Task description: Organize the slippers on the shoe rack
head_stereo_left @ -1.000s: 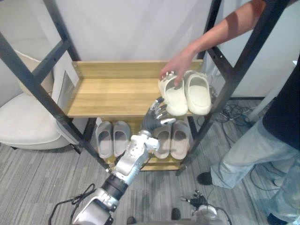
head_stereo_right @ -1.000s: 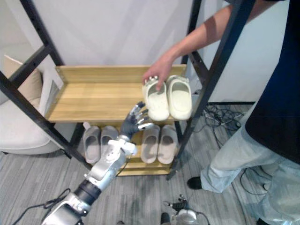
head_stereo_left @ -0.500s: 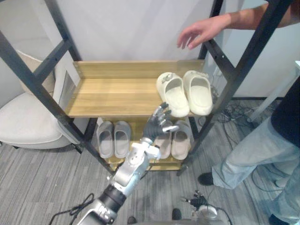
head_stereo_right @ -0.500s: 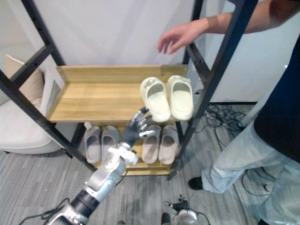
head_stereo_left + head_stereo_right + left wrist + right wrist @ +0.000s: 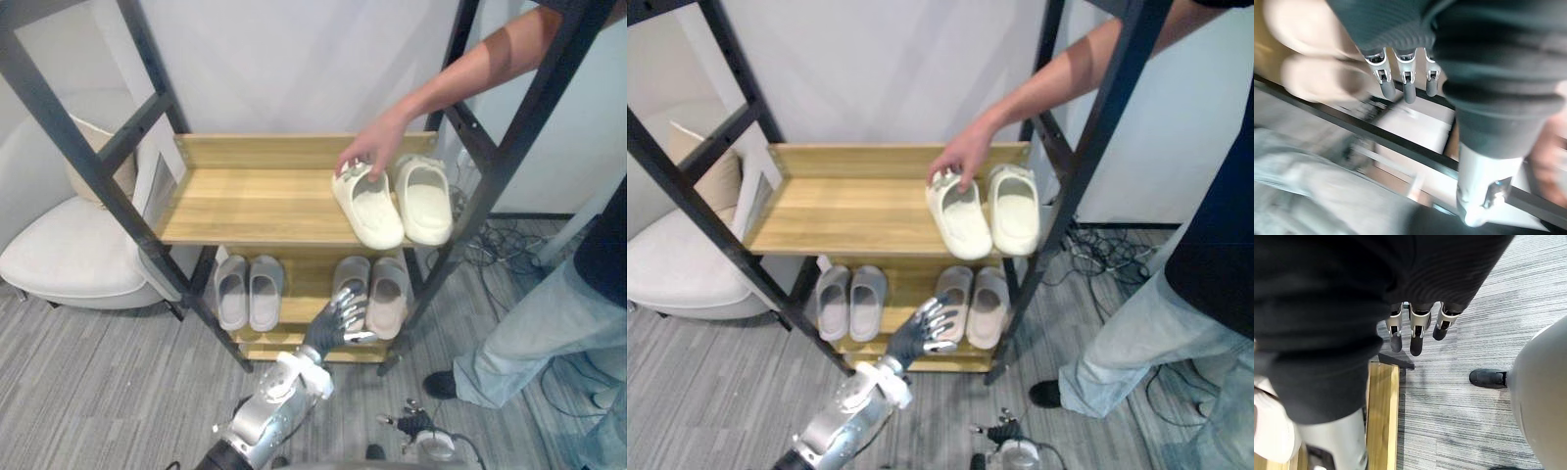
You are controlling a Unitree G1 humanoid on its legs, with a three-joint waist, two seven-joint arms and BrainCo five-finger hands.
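A pair of cream slippers (image 5: pixel 397 201) lies on the right end of the rack's upper wooden shelf (image 5: pixel 255 201). A person's hand (image 5: pixel 367 157) rests on the far end of the left one. On the lower shelf (image 5: pixel 304 284) stand a grey pair (image 5: pixel 248 291) and a taupe pair (image 5: pixel 372 289). My left hand (image 5: pixel 336 321) hangs open in front of the lower shelf, below the taupe pair, holding nothing; its straight fingers (image 5: pixel 1408 85) show in the left wrist view. My right hand (image 5: pixel 1417 335) is low over the carpet with relaxed, empty fingers.
The rack's black slanted posts (image 5: pixel 495 166) frame both sides. A white armchair (image 5: pixel 69 255) sits to the left. The person stands at the right, a black shoe (image 5: pixel 446 384) near the rack's foot. Cables (image 5: pixel 500 240) lie behind.
The person's hand came back down onto the left cream slipper. My left hand dropped from the upper shelf's edge to the lower shelf's height. The camera shifted.
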